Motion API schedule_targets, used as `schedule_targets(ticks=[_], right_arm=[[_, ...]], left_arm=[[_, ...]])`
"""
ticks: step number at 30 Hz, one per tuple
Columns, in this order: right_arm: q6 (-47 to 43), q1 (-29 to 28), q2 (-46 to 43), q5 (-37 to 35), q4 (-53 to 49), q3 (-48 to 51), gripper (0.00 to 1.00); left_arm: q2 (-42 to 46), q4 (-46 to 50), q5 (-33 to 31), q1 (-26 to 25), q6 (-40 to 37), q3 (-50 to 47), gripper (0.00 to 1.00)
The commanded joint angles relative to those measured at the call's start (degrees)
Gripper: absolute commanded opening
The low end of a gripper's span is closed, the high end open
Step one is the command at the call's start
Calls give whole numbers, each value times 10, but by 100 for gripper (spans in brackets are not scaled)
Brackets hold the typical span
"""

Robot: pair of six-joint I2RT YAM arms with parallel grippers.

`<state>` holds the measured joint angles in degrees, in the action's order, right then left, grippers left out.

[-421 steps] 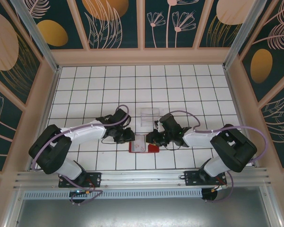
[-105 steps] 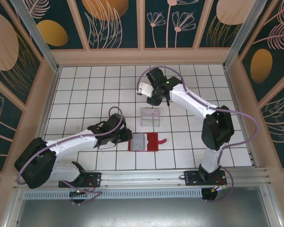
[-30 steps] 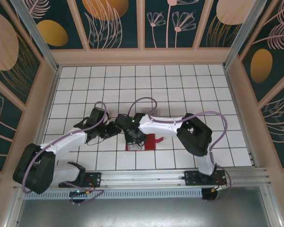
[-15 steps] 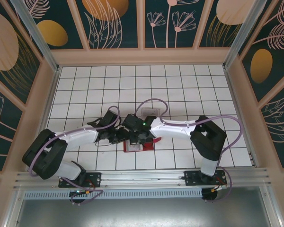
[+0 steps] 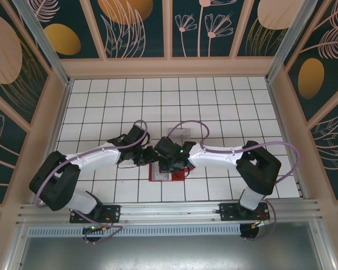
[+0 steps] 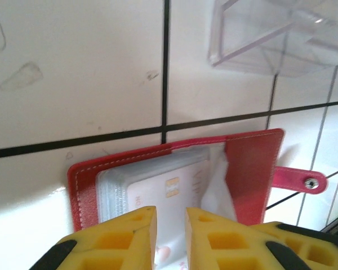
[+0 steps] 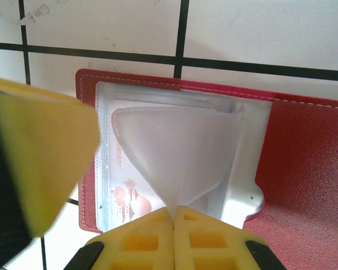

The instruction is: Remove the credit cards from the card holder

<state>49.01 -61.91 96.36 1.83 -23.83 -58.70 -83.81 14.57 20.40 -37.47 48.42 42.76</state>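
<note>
bench (image 5: 101, 101): white tiles with dark joints; we see the holder and tray lying on its near half, in front of the arms.
card holder (image 5: 182, 172): red, lying open and flat on the bench on the near side of the tray, with its tab (image 6: 301, 181) to one side.
tray (image 5: 180, 134): clear plastic, just beyond the card holder; we cannot tell what it holds.
right hand (image 7: 174, 216): fingers pressed together on a clear sleeve, drawing it up off the stack.
left hand (image 6: 170, 216): fingers a narrow slit apart over the card holder's filled half; we see nothing clamped between them.
sleeve (image 7: 174, 152): pulled into a tent; it looks empty.
credit card (image 7: 129, 197): pale and printed, lying in the stack beneath the lifted sleeve.
progress: we judge the task unfinished. At least this credit card is inside and has yet to be slid out.
change: 3.5 s earlier the right arm reached past the tray with a pale flat thing in its hand, and only the left hand was at the card holder. Now both hands meet over it.
</note>
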Motion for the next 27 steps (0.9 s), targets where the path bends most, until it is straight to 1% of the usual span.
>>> schedule_targets(ticks=[1, 8, 12, 20, 23, 25, 27], right_arm=[[16, 5, -26, 1, 27, 20, 7], [23, 12, -57, 14, 89, 74, 8], [22, 12, -68, 17, 109, 91, 9], [26, 12, -79, 6, 99, 94, 11], [31, 12, -94, -16, 78, 93, 16], [33, 13, -107, -24, 62, 91, 22], [35, 13, -125, -48, 42, 88, 28]], left_arm=[[10, 31, -5, -1, -3, 7, 22], [-10, -73, 74, -1, 41, -39, 19], [-28, -79, 88, -3, 38, -39, 19], [-58, -77, 101, -20, 35, -23, 19], [-73, -79, 103, -23, 34, -20, 19], [-79, -76, 104, -25, 32, -13, 19], [-82, -69, 104, -28, 30, -3, 19]])
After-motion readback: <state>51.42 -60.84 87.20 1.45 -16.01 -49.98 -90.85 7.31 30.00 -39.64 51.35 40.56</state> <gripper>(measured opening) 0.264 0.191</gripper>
